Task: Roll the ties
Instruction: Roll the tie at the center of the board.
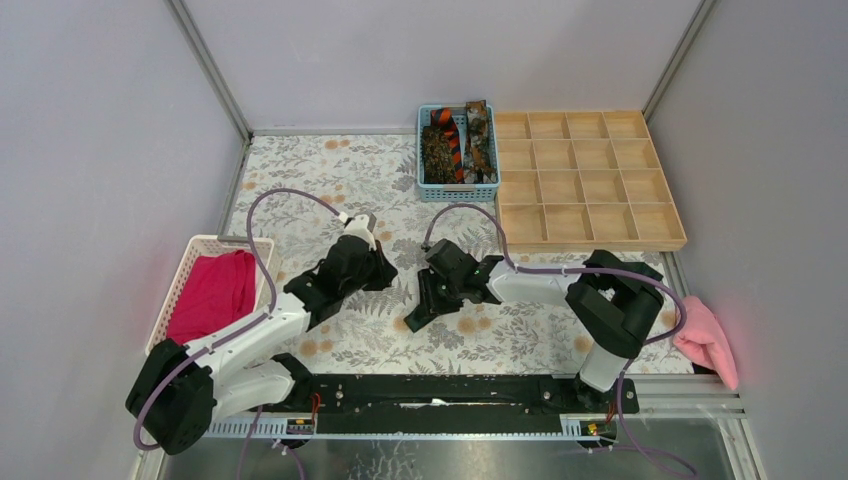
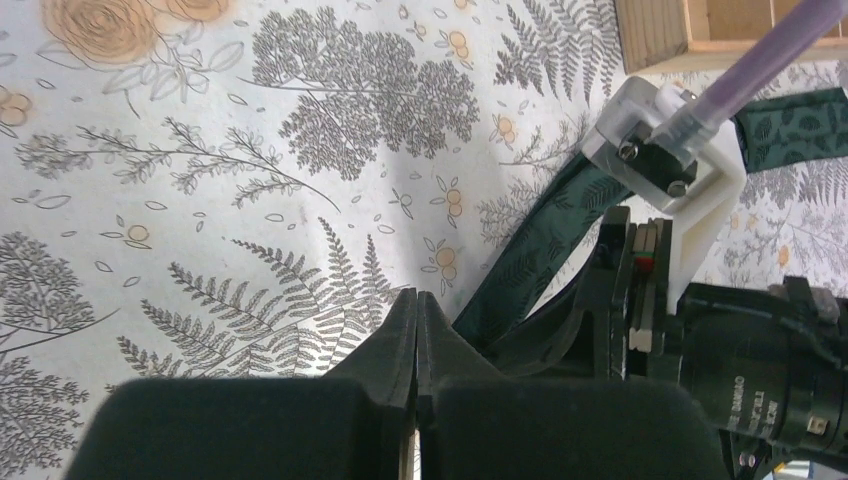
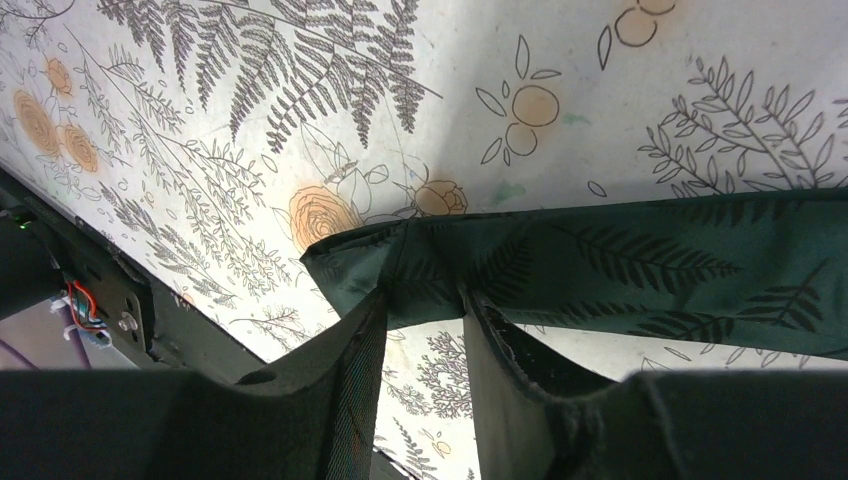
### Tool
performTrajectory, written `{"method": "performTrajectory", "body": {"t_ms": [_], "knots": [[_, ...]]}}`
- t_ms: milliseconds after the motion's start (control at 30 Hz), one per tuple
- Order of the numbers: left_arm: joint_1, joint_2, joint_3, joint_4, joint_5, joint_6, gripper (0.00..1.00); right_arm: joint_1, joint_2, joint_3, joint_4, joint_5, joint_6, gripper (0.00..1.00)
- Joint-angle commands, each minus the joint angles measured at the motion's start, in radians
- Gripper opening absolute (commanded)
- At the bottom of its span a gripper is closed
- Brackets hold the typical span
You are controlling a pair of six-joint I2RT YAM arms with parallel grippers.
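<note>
closest to the right wrist lens, the right gripper point(image 3: 425, 300) is part open over the folded end of the green tie point(image 3: 650, 260). its fingers point(image 3: 340, 390) are standing slightly apart with the fabric lying flat beneath them. i am seeing the tie running off to the right of that view, lying flat on the table point(image 3: 250, 120), with its leaf weave showing.

left gripper point(image 2: 417, 310): its fingers are pressing flat together with nothing between them. it is pointing over the table just beside the same tie, which is passing under the right arm's wrist in that view.

top camera: both grippers are meeting near the table's middle, tips facing one another. i am not making out the dark tie clearly beneath them.

the other ties point(image 1: 457, 148), mottled brown plus one striped orange and black, are lying in the blue basket point(image 1: 457, 194) at the far edge, just beside the wooden tray point(image 1: 590, 180). the magenta cloth point(image 1: 213, 292) is sitting in the white basket point(image 1: 205, 241) at the left. the pink cloth point(image 1: 705, 338) is lying at the right edge.
</note>
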Motion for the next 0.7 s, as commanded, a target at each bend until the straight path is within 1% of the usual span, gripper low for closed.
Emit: {"method": "performTrajectory", "body": {"t_ms": [0, 167, 300, 400, 467, 567, 667], "knots": [[-0.006, 0.006, 0.074, -0.083, -0.094, 0.009, 0.00, 0.019, -0.060, 0.056, -0.044, 0.049, -0.067, 0.41], [-0.004, -0.032, 0.124, -0.137, -0.146, 0.027, 0.02, 0.022, -0.120, 0.073, -0.083, 0.090, -0.106, 0.41], [0.001, -0.056, 0.179, -0.230, -0.242, 0.007, 0.03, 0.045, -0.147, 0.088, -0.130, 0.165, -0.138, 0.41], [0.023, -0.092, 0.212, -0.301, -0.319, -0.056, 0.05, 0.105, -0.141, 0.129, -0.203, 0.306, -0.184, 0.42], [0.058, -0.121, 0.242, -0.351, -0.357, -0.092, 0.05, 0.154, -0.128, 0.174, -0.272, 0.418, -0.216, 0.43], [0.127, -0.170, 0.277, -0.385, -0.358, -0.101, 0.06, 0.192, -0.123, 0.200, -0.319, 0.514, -0.243, 0.44], [0.143, -0.196, 0.254, -0.363, -0.309, -0.083, 0.07, 0.194, -0.130, 0.192, -0.330, 0.558, -0.256, 0.44]]}}
